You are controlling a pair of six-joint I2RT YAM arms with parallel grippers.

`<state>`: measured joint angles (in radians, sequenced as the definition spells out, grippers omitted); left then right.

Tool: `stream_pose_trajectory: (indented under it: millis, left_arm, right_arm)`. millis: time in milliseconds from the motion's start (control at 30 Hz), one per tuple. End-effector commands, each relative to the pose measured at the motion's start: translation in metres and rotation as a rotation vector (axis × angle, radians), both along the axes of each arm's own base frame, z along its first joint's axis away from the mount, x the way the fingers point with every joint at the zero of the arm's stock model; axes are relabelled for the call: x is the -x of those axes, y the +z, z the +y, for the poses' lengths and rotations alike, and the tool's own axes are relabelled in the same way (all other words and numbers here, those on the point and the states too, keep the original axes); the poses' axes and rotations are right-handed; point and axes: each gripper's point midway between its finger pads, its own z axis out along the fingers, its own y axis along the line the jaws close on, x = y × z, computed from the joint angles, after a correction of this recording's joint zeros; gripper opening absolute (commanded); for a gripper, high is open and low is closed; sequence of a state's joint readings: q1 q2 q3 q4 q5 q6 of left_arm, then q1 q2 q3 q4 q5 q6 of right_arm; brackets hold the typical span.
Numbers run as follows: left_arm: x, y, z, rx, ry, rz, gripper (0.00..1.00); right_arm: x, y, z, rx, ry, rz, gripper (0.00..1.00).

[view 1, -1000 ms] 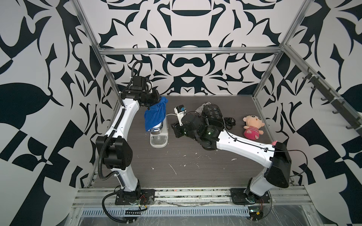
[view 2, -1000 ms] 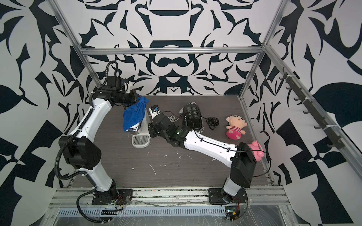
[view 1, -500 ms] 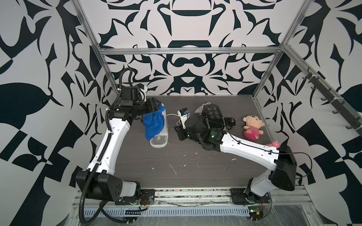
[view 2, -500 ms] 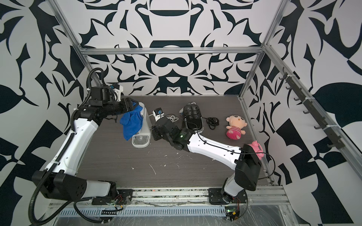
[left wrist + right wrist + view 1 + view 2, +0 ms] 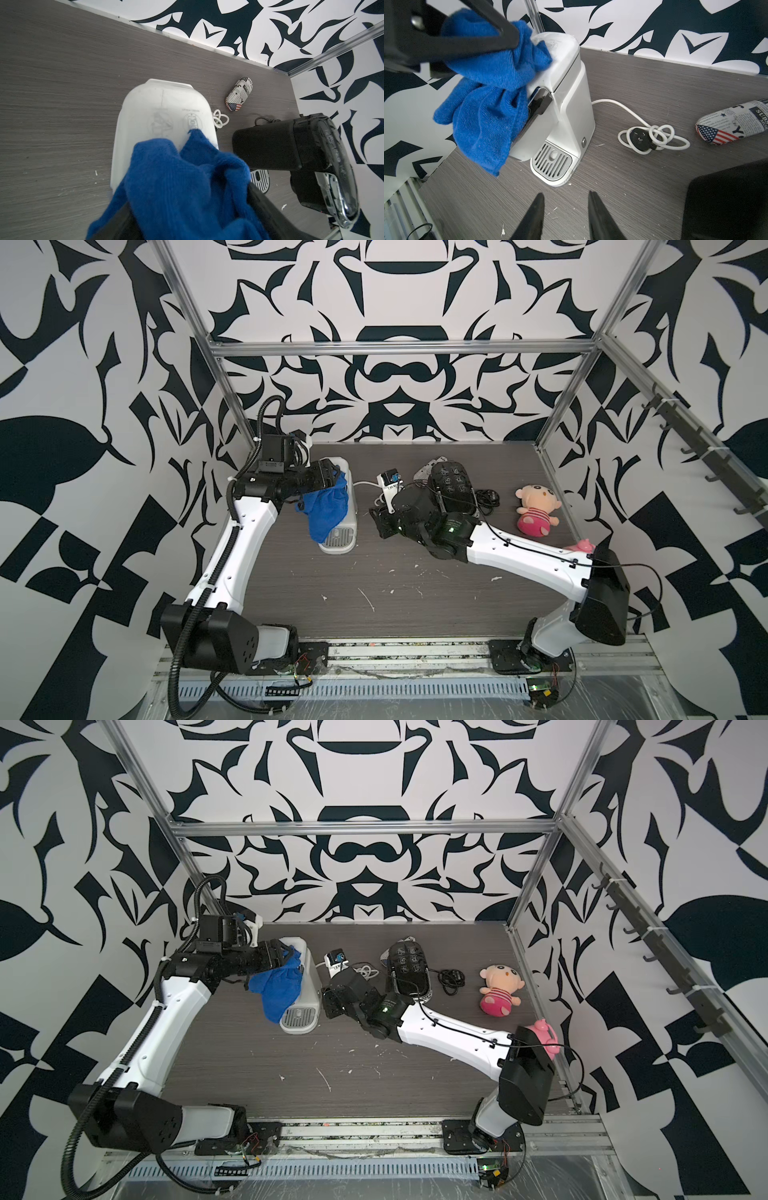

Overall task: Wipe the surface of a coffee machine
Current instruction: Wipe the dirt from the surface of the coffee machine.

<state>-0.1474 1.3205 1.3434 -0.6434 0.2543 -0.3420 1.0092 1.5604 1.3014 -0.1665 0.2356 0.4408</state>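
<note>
The coffee machine (image 5: 350,506) stands upright near the left rear corner of the table (image 5: 415,614), its base running front to back and its grated drip tray (image 5: 551,164) facing the table's front edge. It is white with a rounded top and a shiny dark handle (image 5: 539,101). A blue cloth (image 5: 324,510) lies on its top and hangs down its left front, bunched between the wide-spread fingers of the left gripper (image 5: 332,480). The right gripper (image 5: 564,195), tips apart and empty, hovers near the machine's right side, pointing at the tray.

One coffee machine (image 5: 351,514), one cloth (image 5: 324,510)
</note>
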Motion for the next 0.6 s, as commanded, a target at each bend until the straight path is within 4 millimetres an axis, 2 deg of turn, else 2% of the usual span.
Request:
stream_pose_trajectory:
  millis: [0, 133, 300, 400, 567]
  left_arm:
    - [0.018, 0.003, -0.004, 0.015, -0.032, -0.024, 0.62]
    - [0.022, 0.004, -0.002, 0.01, -0.024, -0.041, 0.39]
    - [0.029, 0.015, -0.012, 0.06, -0.08, -0.079, 0.01]
    - [0.041, 0.02, -0.018, 0.081, -0.126, -0.097, 0.0]
    - [0.08, 0.024, -0.04, 0.188, -0.264, -0.113, 0.0]
  right_arm:
    - [0.001, 0.012, -0.001, -0.046, -0.008, -0.013, 0.39]
    - [0.001, 0.007, 0.004, -0.044, 0.002, 0.004, 0.39]
    - [0.0, 0.005, 0.009, -0.038, 0.012, 0.018, 0.39]
    - [0.001, 0.004, 0.008, -0.038, 0.009, 0.023, 0.38]
    - [0.004, 0.001, 0.002, -0.036, 0.005, 0.028, 0.38]
